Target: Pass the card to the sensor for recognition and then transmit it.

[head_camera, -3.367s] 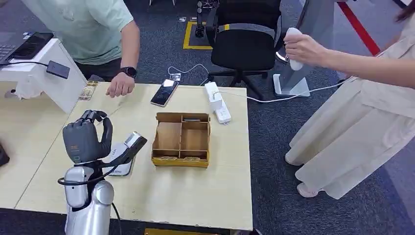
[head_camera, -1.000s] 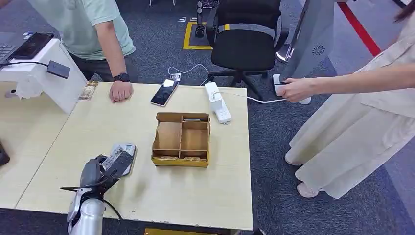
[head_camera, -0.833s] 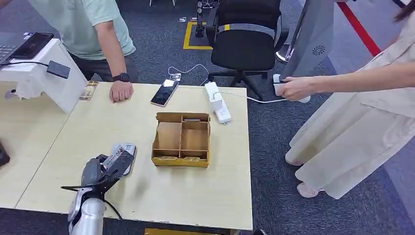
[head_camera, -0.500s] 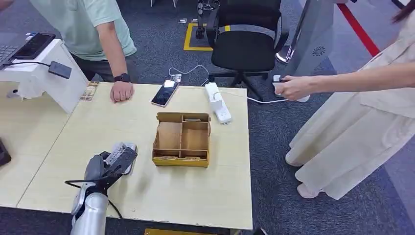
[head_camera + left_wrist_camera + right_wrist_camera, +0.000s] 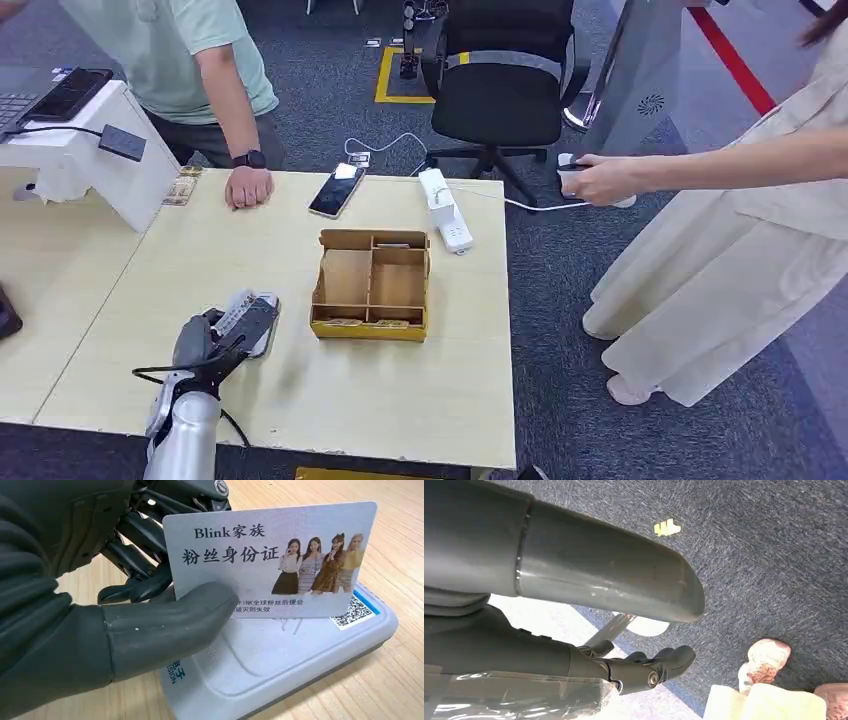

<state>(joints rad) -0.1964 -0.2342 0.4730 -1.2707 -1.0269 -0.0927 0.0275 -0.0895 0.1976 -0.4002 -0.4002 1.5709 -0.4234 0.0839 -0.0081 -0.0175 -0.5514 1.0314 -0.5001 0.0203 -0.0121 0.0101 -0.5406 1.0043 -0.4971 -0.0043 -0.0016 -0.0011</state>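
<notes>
While the left robot hand (image 5: 205,340) hovers low over the near-left part of the counter (image 5: 300,400), it pinches the card (image 5: 272,560) between thumb and darker fingers (image 5: 135,587).
- Card: pale, printed with characters and a row of four figures; held on edge directly above the sensor, its lower edge just over the sensor's top; whether they touch cannot be told.
- Sensor (image 5: 295,650): flat grey-white pad with a QR sticker at one corner, lying on the counter beneath the left robot hand.
- Cardboard tray (image 5: 370,285): brown, divided into compartments, on the counter to the right of the left robot hand, apart from it.
- Phone (image 5: 336,189): beyond the left robot hand, at the counter's far edge, near a person's fist (image 5: 247,186).
- White power strip (image 5: 445,209): far-right of the left robot hand.
- Right robot hand (image 5: 644,667): hanging over blue carpet, fingers open and nearly straight, nothing in them.
</notes>
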